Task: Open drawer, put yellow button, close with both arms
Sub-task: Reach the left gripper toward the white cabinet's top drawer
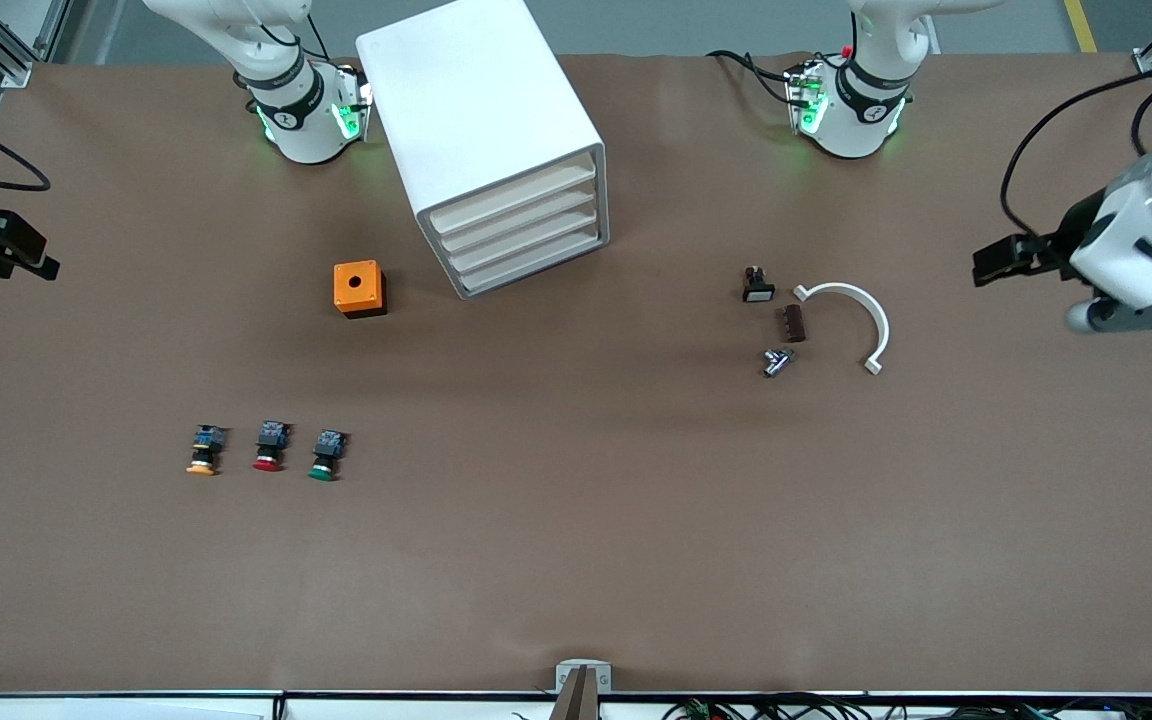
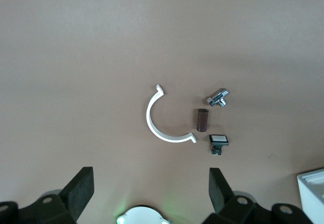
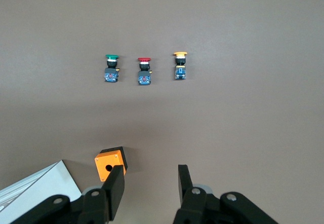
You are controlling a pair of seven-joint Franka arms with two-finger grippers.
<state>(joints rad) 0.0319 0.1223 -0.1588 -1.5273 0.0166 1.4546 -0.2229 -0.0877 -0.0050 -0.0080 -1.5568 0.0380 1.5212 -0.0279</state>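
The white cabinet (image 1: 481, 110) stands between the arm bases, and its uppermost drawer (image 1: 511, 195) is shut, like the three below it. The yellow button (image 1: 201, 452) lies on the table toward the right arm's end, beside a red-capped button (image 1: 269, 447) and a green-capped button (image 1: 327, 456). It also shows in the right wrist view (image 3: 179, 66). My right gripper (image 1: 31, 260) (image 3: 150, 171) is open and empty, over the table's edge at the right arm's end. My left gripper (image 1: 996, 262) (image 2: 150, 178) is wide open and empty, over the left arm's end.
An orange box with a hole (image 1: 360, 289) sits beside the cabinet's front, toward the right arm's end. Toward the left arm's end lie a white curved clip (image 1: 861, 320), a brown block (image 1: 794, 323), a metal fitting (image 1: 776, 361) and a small black switch (image 1: 758, 286).
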